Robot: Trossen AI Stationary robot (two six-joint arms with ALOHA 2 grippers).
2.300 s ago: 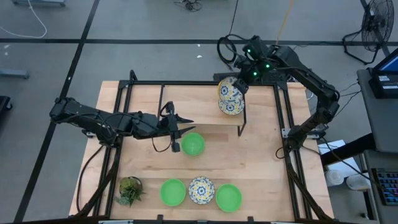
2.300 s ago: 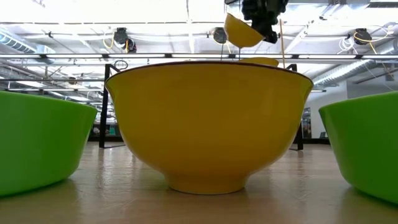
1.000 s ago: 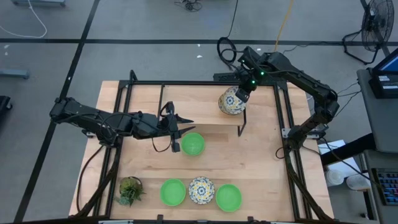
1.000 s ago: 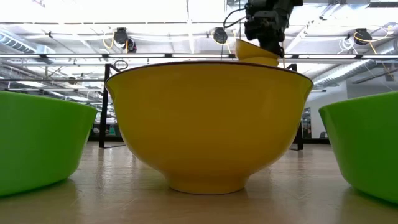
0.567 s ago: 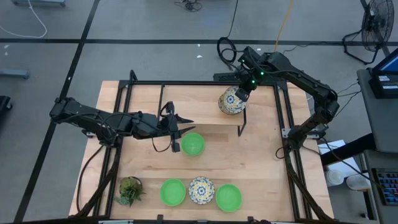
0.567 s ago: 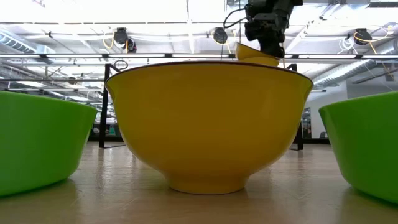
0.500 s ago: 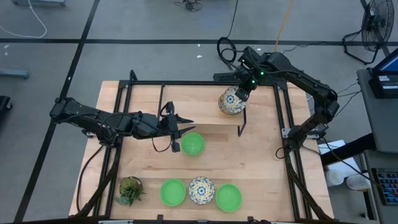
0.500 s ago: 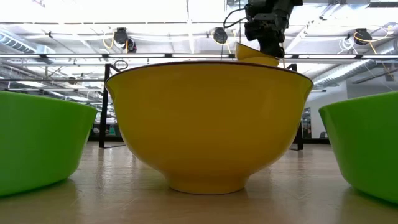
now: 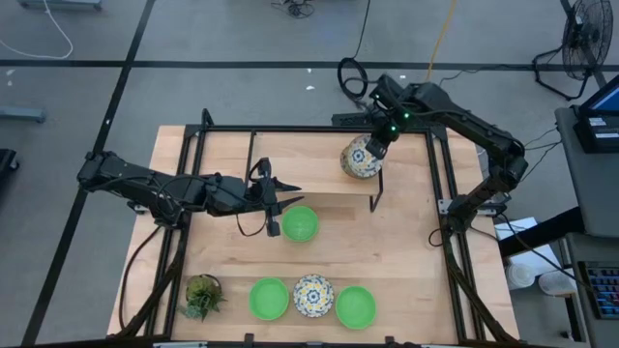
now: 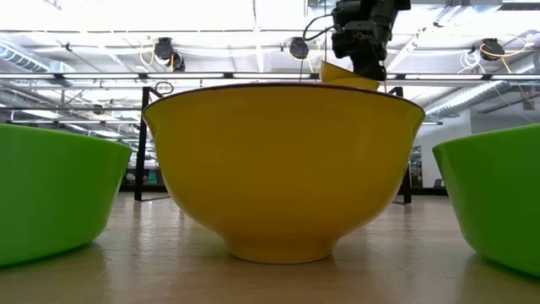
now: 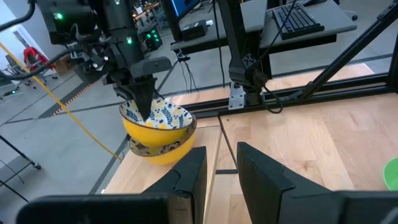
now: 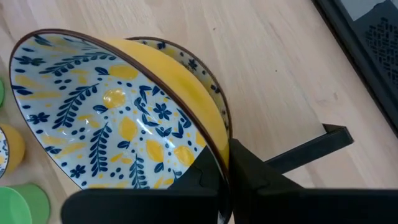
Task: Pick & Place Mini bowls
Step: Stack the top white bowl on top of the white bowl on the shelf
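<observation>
Yellow on the outside and blue-and-yellow floral within, a mini bowl [image 12: 118, 118] is sitting tilted inside a second floral bowl [image 11: 163, 148] at the far side of the wooden desk [image 9: 406, 242], and the pair is showing as one patterned disc from above. The right gripper [image 9: 375, 147] is pinching the rim of the tilted upper bowl, its jaws closed on the wall, one inside and one outside. In the left wrist view the dark fingers [image 11: 144, 99] of that gripper are reaching down into the upper bowl while the lower one is resting on the wood.

A plain green bowl [image 9: 300, 223] is sitting near the middle of the desk. Just beside it, the left gripper [image 9: 274, 205] is hanging above the wood with its jaws parted a little and nothing between them.

Along the near edge, three more bowls are standing in a row: a green bowl at the row's left [image 9: 269, 299], a floral bowl in the middle [image 9: 313, 295] and a green bowl at the row's right [image 9: 355, 306], each close to its neighbour. The low view is looking straight at these three, with the yellow wall of the middle one filling most of the picture. A small potted plant [image 9: 202, 295] is standing to the left of the row, near the desk's corner.

A black metal frame [image 9: 440, 193] is running around the work area.
</observation>
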